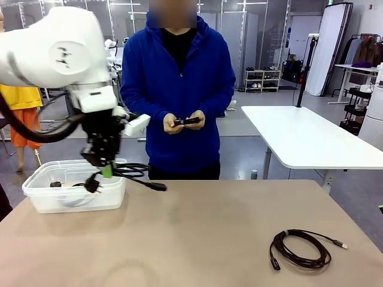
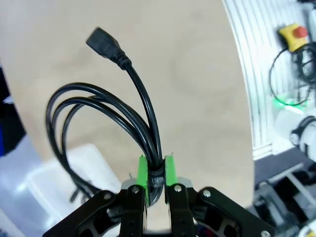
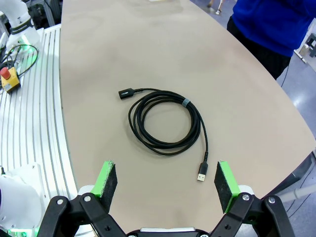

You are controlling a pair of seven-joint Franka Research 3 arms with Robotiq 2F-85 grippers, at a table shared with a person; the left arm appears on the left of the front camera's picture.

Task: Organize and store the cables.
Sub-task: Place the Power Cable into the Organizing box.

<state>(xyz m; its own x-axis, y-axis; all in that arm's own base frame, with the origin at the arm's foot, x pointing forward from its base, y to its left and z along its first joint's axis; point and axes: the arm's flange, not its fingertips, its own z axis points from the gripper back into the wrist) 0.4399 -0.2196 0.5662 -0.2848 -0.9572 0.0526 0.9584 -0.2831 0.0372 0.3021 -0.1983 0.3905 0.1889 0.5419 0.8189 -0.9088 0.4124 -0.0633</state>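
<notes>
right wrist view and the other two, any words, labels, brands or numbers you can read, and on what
Nothing reads clearly enough to quote.
cable plug: faint pale print, too small to read.
left arm: grey round mark on the joint, blurred, no letters made out.
green sign at the ceiling: too small to read.

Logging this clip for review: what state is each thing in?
left gripper: shut on held cable
held cable: coiled, hanging over the bin
right gripper: open above table cable
table cable: coiled, lying flat, untouched
bin: lidless, cable inside
</notes>
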